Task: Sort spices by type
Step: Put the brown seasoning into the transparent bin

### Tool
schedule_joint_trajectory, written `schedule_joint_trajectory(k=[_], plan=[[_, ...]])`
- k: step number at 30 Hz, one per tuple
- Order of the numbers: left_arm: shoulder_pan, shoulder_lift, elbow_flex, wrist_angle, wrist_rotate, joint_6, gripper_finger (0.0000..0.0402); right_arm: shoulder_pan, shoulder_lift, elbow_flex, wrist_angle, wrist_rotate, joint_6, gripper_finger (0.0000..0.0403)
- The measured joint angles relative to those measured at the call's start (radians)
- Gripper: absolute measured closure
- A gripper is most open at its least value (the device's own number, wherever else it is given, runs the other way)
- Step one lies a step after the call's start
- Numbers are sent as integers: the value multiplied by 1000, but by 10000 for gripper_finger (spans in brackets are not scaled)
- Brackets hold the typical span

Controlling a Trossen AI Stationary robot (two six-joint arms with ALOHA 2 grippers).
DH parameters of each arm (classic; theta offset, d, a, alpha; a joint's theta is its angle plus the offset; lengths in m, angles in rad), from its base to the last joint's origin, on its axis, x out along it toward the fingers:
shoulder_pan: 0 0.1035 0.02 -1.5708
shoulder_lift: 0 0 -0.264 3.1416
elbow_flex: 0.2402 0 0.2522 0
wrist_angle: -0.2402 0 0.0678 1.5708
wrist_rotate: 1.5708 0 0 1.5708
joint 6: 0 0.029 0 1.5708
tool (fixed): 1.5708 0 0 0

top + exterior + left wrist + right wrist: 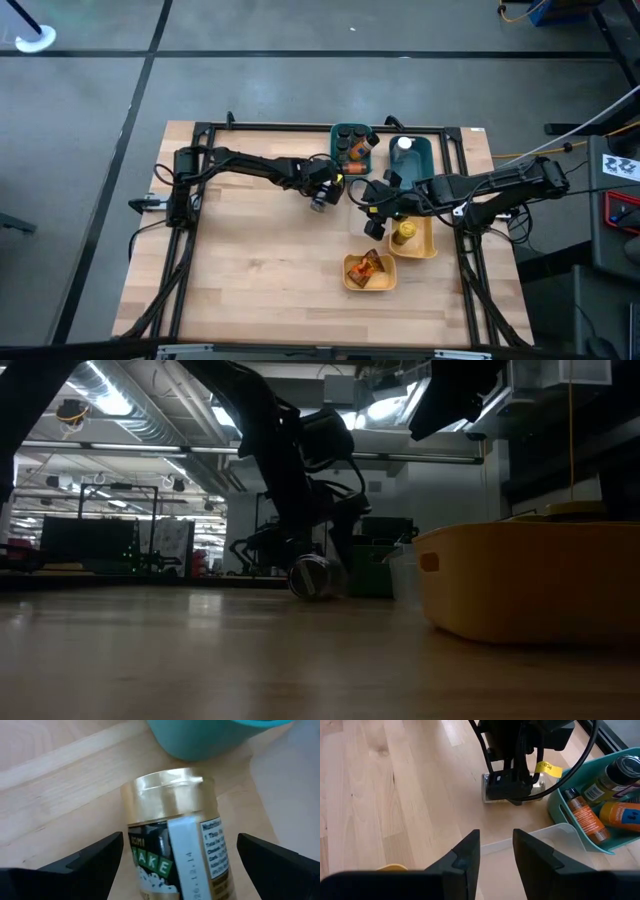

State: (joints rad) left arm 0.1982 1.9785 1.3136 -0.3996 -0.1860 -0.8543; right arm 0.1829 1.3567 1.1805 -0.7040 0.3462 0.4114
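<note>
**Gold-lidded jar framed for pickup while most spices are already binned**

In the lower middle of the high view, orange-brown packets [367, 268] are seen lying in a small yellow bin [352, 283]. Just above and to the right of it, a yellow-lidded bottle [404, 232] has been placed in a larger yellow bin [428, 245]. The right gripper [378, 206] is held over this area, empty, its fingers [461, 854] parted only a little with nothing between them.

Left of that, at the frame's middle, the left gripper [321, 199] is lowered over a gold-lidded jar [175, 825] lying on its side on the table [250, 260]. Its jaws are spread wide on either side of the jar and no contact is visible, so the jar is judged not yet gripped.

Farthest up the frame, several jars [354, 146] are gathered in a teal bin [340, 131], and a white-lidded bottle [404, 145] stands in a second teal bin [420, 170].

The sorting is judged nearly finished: only the gold-lidded jar is seen outside a bin, and it remains to be grasped and placed with its kind
</note>
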Motion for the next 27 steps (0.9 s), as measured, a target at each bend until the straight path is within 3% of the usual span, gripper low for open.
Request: schedule_joint_trajectory(k=[19,27], plan=[[0,-2,0,38,-5,56,29,0,0,0,0,0,0,285],[-5,-2,0,36,-5,181,29,0,0,0,0,0,0,285]])
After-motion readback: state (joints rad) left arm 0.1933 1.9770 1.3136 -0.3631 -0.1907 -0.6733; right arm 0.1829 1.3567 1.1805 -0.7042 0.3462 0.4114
